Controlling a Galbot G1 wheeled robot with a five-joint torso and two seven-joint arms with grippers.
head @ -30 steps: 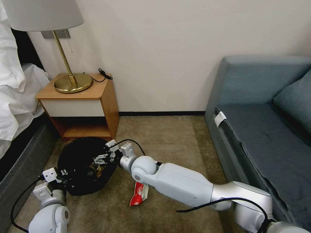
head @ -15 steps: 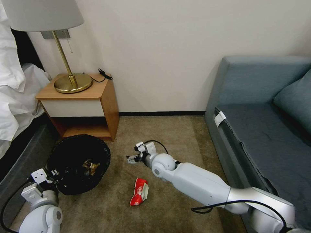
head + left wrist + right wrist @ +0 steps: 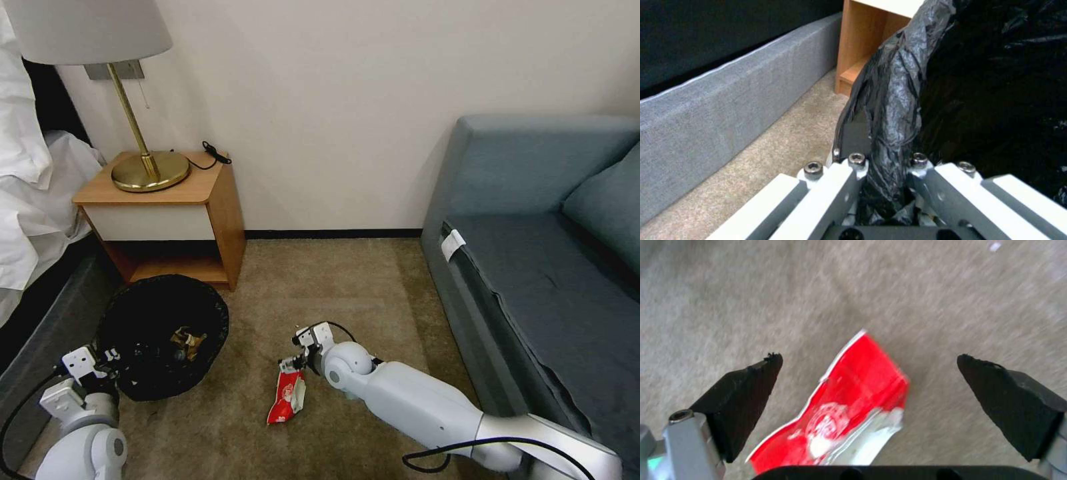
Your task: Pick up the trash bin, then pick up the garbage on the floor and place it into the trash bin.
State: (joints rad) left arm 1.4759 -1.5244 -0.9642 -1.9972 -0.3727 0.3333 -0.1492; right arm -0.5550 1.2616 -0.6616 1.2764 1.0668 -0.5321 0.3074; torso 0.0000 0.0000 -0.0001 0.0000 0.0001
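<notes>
The trash bin [image 3: 143, 313], lined with a crinkly black bag, is held off the floor [image 3: 340, 287] near the nightstand, with brownish litter [image 3: 187, 341] inside. My left gripper [image 3: 112, 355] is shut on its near rim. In the left wrist view the jaws of that left gripper [image 3: 887, 161] clamp a fold of the black bag [image 3: 898, 110]. One piece of garbage, a crumpled red-white wrapper [image 3: 287, 398], lies on the carpet. My right gripper [image 3: 291, 364] hovers open just over the wrapper's far end. In the right wrist view the wrapper [image 3: 849, 403] lies between the spread black fingertips [image 3: 751, 386] of the right gripper [image 3: 869, 357].
A wooden nightstand [image 3: 170, 220] with a brass lamp [image 3: 148, 170] stands behind the bin. A bed [image 3: 40, 280] runs along the left, and a blue-grey sofa [image 3: 533, 267] fills the right. Open carpet lies between them up to the wall.
My right arm has left the bin's mouth, swung right and dropped to the red wrapper with its gripper open. The bin and left gripper have shifted slightly left.
</notes>
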